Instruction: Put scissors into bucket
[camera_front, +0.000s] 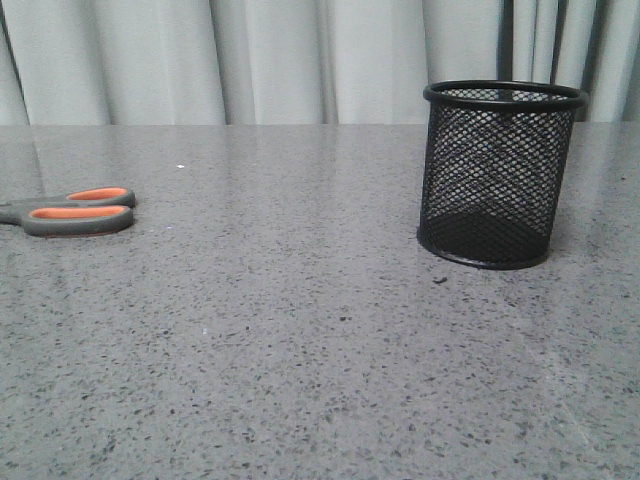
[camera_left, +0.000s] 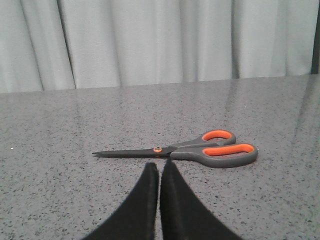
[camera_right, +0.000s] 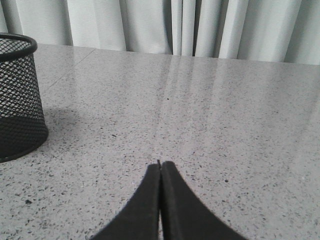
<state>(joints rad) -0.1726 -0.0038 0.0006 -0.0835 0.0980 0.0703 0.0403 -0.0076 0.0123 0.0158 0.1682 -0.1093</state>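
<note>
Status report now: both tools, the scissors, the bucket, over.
Left tool shut, empty; right tool shut, empty. Scissors flat on table, closed, untouched. Bucket upright, apart from scissors. Nothing between them.

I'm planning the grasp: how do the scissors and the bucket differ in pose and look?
The scissors lie flat on the table, blades closed; the bucket stands upright. The scissors have grey handles lined with orange; the bucket is all black wire mesh. The scissors sit at the left, the bucket at the right. No gripper touches either.
</note>
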